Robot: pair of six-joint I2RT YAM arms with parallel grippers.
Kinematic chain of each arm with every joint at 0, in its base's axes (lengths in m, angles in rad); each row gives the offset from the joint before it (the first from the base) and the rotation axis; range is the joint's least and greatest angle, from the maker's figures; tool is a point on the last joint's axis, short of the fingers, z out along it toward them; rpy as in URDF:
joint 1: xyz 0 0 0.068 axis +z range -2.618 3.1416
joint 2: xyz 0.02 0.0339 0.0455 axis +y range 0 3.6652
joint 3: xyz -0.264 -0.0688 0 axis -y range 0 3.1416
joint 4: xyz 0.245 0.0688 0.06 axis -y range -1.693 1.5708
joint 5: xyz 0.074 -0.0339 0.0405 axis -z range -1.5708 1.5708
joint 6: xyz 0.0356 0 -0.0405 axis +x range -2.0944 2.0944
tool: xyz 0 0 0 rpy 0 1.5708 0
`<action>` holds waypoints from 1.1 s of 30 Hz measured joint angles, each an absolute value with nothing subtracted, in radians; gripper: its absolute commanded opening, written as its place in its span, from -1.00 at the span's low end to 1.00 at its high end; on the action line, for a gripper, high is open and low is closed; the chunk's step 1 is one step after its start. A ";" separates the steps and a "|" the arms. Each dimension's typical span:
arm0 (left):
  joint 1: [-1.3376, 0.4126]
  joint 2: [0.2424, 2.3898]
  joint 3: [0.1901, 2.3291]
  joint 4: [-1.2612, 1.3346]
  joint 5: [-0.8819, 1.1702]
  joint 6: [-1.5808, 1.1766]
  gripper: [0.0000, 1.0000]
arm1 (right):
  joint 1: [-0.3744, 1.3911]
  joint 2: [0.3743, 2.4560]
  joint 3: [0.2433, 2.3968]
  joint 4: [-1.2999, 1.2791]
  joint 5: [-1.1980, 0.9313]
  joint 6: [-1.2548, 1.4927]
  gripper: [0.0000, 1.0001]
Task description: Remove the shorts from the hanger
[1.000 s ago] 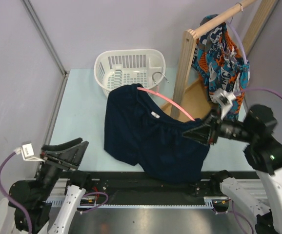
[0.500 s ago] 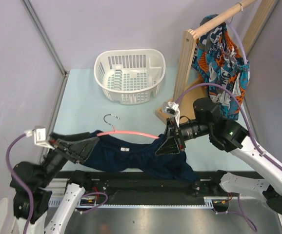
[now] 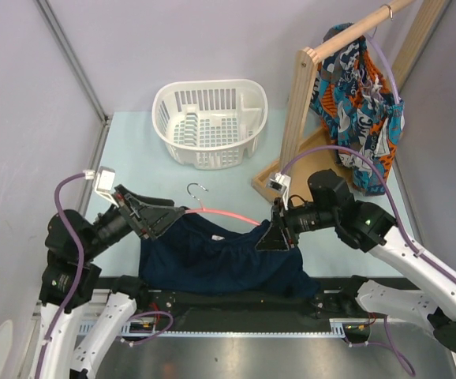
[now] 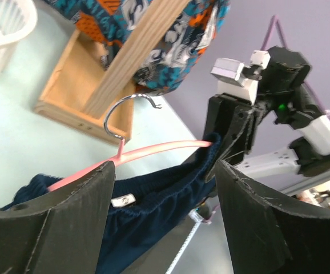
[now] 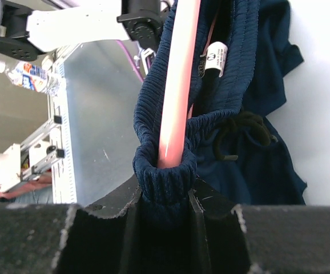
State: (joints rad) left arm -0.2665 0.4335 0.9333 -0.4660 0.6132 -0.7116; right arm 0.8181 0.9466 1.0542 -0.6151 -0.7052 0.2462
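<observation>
On the pale counter [image 3: 133, 166], the right hand [image 5: 164, 200] pinches the dark navy fabric garment [image 3: 212, 260] over a pink plastic hanger [image 3: 228, 215]. The left hand [image 4: 165, 171] gapes wide just short of that hanger's other arm. Far right, the colourful teal-and-orange printed board shorts [image 3: 358, 103] hang on a thin lavender plastic hanger [image 3: 386, 67] from the wooden rack [image 3: 297, 118].

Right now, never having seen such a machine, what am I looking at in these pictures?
Two robot arms stand at the near edge of a table. One picture looks down from above; the other two come from cameras on each wrist. The right gripper is clamped on a dark navy garment and the pink hanger inside its waistband. The left gripper is open, close beside that hanger's metal hook. A white basket sits on the table. The colourful shorts hang on a lavender hanger on the wooden rack, untouched.
</observation>
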 measured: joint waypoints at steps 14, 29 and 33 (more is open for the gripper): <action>-0.636 0.666 1.051 -0.608 0.266 -0.514 0.20 | 0.787 0.943 1.040 -0.554 -0.699 0.325 -1.00; -0.899 0.860 1.105 -0.554 -0.132 -0.487 -0.13 | 0.786 0.882 1.019 -0.540 -0.701 0.366 -1.00; -0.945 0.909 1.109 -0.523 -0.220 -0.480 -0.64 | 0.784 0.871 1.001 -0.541 -0.693 0.387 -0.84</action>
